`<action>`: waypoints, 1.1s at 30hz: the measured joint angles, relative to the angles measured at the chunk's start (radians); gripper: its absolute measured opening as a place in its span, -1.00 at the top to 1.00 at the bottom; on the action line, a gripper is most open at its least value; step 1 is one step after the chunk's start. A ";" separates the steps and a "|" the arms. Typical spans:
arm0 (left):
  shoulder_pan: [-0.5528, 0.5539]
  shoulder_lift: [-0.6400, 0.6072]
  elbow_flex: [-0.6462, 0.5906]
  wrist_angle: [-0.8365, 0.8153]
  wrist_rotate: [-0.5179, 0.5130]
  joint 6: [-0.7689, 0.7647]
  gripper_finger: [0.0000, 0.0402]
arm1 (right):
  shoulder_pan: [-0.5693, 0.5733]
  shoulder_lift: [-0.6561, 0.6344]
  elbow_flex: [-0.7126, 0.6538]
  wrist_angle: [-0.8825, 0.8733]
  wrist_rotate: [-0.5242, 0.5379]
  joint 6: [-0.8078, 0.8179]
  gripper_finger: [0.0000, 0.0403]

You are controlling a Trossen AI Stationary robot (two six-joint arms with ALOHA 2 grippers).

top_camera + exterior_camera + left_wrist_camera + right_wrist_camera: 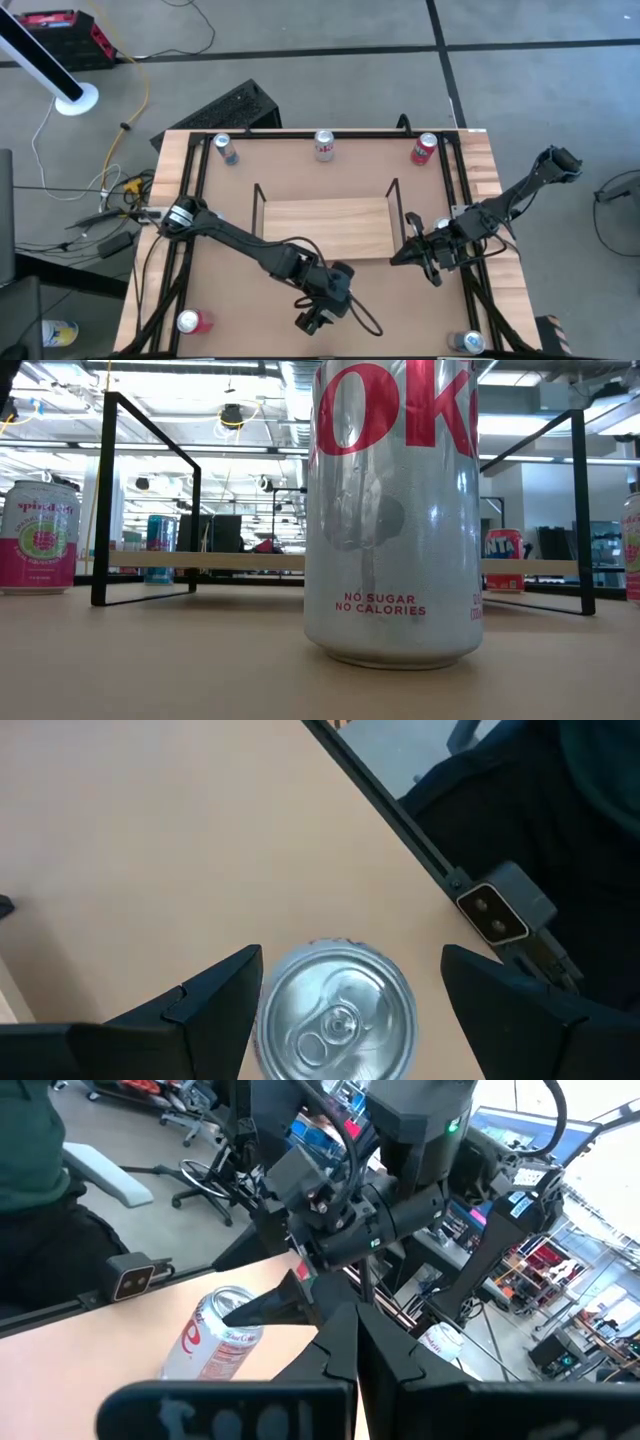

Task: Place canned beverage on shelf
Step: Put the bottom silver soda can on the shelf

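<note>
A silver Coke can (pixel 393 510) stands upright on the tabletop near the front edge, and its top shows in the left wrist view (pixel 335 1020). My left gripper (pixel 350 990) is open above it, pointing down, one finger (pixel 215 1000) close by the can's rim and the other (pixel 500 1005) well clear. In the high view my left gripper (pixel 320 312) hides the can. The shelf (pixel 325 228), a light-wood board with black wire ends, stands mid-table with nothing on it. My right gripper (pixel 412 252) is shut and empty beside the shelf's right end. My left gripper comes at the can from above, its fingers on either side of the can's top rim (pixel 275 990). One finger stands right at the rim. I cannot tell whether it touches. The can stands upright on the table.
Three cans stand along the far edge: a blue one (pixel 225 150), a white one (pixel 324 146) and a red one (pixel 425 148). A pink can (pixel 190 321) stands at the near left corner and another can (pixel 467 342) at the near right. Black rails run along the table's sides.
</note>
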 joint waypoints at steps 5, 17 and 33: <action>0.000 0.000 0.000 -0.042 -0.031 0.001 -0.46 | 0.000 0.000 0.000 0.000 0.000 0.000 0.88; 0.000 -0.001 0.000 -0.071 -0.040 0.003 -0.46 | 0.000 0.000 0.000 0.000 0.001 0.000 0.88; -0.001 -0.001 0.000 -0.074 -0.064 0.004 -0.43 | 0.000 0.000 0.000 0.000 0.001 0.000 0.88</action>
